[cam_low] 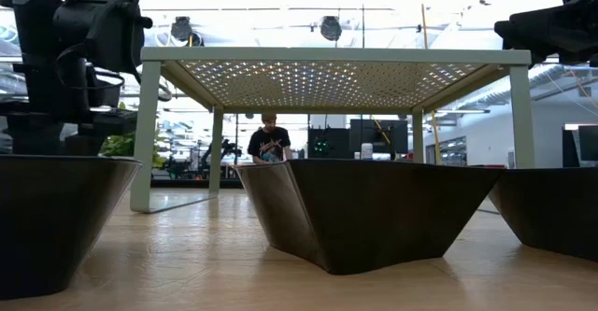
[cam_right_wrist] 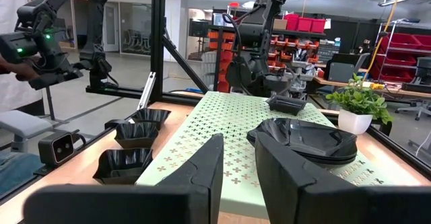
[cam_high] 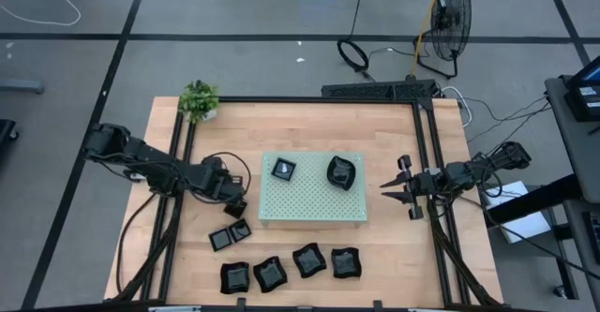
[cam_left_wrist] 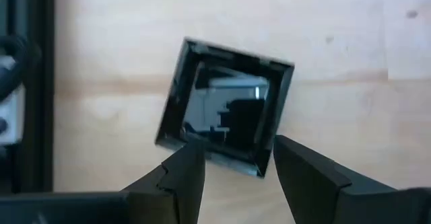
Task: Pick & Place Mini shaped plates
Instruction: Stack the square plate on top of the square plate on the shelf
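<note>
My left gripper [cam_high: 216,180] is open, pointing down over a small square black plate [cam_left_wrist: 225,126] that lies flat on the wooden table. Its fingertips [cam_left_wrist: 192,158] stand over the plate's near edge, and I see no touch. Two small square plates [cam_high: 230,234] lie just in front of the gripper. Several wavy-edged black plates [cam_high: 270,274] lie in a row near the front edge. The pale green perforated board [cam_high: 312,200] carries a small square plate [cam_high: 283,169] and stacked leaf-like plates [cam_high: 342,172]. My right gripper [cam_high: 401,192] is open and empty, right of the board.
A potted plant [cam_high: 199,99] stands at the table's far left corner. A black frame rail [cam_high: 427,153] runs along the table's right side beside my right gripper. The board stands on legs [cam_low: 145,134]. A person [cam_low: 268,141] is in the room beyond the table.
</note>
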Motion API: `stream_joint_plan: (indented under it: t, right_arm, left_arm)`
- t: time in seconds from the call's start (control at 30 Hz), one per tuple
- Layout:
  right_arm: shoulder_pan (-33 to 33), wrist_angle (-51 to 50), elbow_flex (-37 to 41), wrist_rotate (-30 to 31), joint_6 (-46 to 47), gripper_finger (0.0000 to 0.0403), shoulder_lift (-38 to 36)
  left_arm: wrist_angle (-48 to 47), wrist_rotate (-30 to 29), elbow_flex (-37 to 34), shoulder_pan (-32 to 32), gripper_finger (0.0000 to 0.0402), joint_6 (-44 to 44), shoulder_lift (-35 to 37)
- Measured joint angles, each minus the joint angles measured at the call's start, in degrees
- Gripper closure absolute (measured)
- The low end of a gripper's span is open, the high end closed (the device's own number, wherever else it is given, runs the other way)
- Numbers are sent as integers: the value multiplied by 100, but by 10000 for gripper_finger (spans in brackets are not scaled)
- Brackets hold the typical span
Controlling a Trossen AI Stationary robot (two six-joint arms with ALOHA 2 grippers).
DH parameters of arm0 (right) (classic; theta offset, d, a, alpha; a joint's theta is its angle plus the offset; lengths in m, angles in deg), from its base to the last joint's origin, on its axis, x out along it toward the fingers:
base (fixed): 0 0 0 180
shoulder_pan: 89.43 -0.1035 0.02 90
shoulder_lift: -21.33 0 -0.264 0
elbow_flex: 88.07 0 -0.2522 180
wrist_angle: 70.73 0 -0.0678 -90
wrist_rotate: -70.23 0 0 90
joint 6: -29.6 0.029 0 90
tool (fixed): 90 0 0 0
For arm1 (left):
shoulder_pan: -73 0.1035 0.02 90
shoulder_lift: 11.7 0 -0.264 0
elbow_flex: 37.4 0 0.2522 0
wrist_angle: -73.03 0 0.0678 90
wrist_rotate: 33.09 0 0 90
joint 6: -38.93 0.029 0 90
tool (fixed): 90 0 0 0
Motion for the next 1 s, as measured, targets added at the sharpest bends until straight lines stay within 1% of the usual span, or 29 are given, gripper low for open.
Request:
stream_joint_plan:
  t: [0.1,0.2,0.27,0.5,0.6,0.7,0.83,1.0]
  right_arm:
    - [-1,0,0,0,0,328,0]
    - [1,0,0,0,0,328,0]
    - [-1,1,0,-1,1,328,-1]
    - [0,0,0,0,0,328,-2]
    - [-1,0,0,0,0,328,-2]
    - [-1,0,0,0,0,328,-2]
    - [0,0,0,0,0,328,-2]
    - [-1,0,0,0,0,328,-2]
  left_arm:
    - [-130,-34,0,84,220,110,58]
    - [-481,220,-1,239,220,237,80]
    - [-559,282,-2,366,220,299,115]
    - [-530,242,7,780,220,495,123]
    - [-472,277,7,925,220,706,121]
    - [-253,460,7,1017,220,1026,121]
    - [140,475,7,1084,220,1369,114]
    - [44,461,7,1189,220,1496,112]
